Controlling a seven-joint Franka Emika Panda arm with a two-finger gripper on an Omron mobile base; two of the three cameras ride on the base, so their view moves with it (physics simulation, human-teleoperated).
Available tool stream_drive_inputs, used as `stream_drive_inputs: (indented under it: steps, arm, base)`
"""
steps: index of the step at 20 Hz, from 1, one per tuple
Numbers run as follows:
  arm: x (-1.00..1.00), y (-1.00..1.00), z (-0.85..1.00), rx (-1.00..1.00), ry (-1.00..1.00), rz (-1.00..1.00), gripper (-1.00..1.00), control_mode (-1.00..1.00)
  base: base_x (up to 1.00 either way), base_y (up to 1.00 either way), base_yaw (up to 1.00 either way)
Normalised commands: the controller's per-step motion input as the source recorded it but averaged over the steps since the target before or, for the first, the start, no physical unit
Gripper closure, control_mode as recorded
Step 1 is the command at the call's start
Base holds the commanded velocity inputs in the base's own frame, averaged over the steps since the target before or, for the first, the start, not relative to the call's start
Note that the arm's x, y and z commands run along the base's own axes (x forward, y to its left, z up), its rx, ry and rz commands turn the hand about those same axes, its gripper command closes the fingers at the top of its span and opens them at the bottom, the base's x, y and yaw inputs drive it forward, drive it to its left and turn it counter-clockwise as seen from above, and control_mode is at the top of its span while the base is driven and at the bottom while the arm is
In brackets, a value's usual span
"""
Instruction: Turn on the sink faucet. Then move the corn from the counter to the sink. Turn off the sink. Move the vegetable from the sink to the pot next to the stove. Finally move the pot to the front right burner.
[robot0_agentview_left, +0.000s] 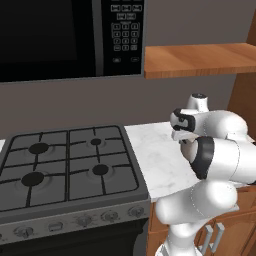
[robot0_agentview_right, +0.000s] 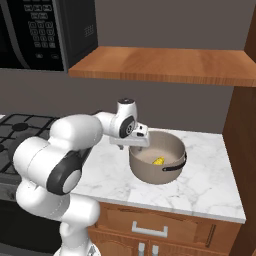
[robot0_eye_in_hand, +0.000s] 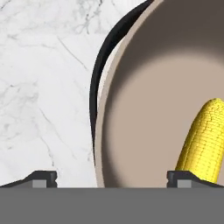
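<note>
Over the pot's near rim, the claw (robot0_eye_in_hand: 111, 179) hangs with its jaws spread wide and nothing between them: one tip stands outside the wall above the counter (robot0_eye_in_hand: 39, 87), the other inside, beside the corn (robot0_eye_in_hand: 203, 140). From the right base camera the hand sits at the left edge of the pot (robot0_agentview_right: 157, 162), so the rim and its dark side handle lie right under it. The corn lies loose on the pot's floor, which suggests the faucet, sink and vegetable steps are done. What seems left is the last one: gripping the pot and carrying it to the front right burner (robot0_agentview_left: 100, 170) of the stove (robot0_agentview_left: 70, 160), which lies bare, well off to the arm's left.
</note>
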Motion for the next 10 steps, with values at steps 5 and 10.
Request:
stream_drive_inputs:
  steps: [5,10]
  arm:
    - [0.09,-0.04,-0.27,0.00,0.00,0.10,-1.00,-1.00]
    - [0.00,0.00,-0.35,-0.01,0.01,0.05,1.00,-1.00]
  base:
    - [0.00,0.00,0.00]
    - [0.00,0.00,0.00]
